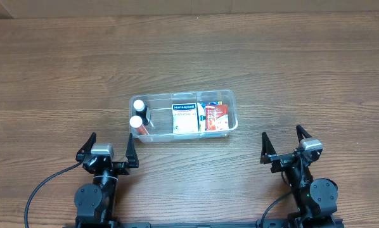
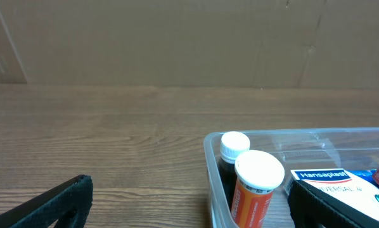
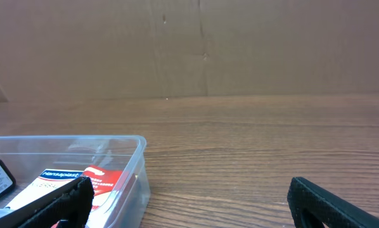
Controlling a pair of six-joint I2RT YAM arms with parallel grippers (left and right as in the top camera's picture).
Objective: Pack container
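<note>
Left hand [image 1: 111, 140] and right hand [image 1: 282, 134] gape empty near the container [image 1: 233, 111]; left wrist alone shows the bottle [image 2: 256, 190] side-on, seemingly orange-labelled.

Clear, shallow rectangular plastic tub [image 1: 234, 117] with rounded corners sitting upright on the wooden table [image 1: 303, 63].
It is lying lengthwise near the table's middle, holding two white-capped bottles [image 1: 136, 120] at its left end and at least three small boxes [image 1: 185, 118] lying from its middle to its right.

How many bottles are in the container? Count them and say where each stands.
2. Both stand at the left end of the container: an orange bottle nearer the robot, a dark bottle right behind it. The clear walls seem to hide none.
</note>
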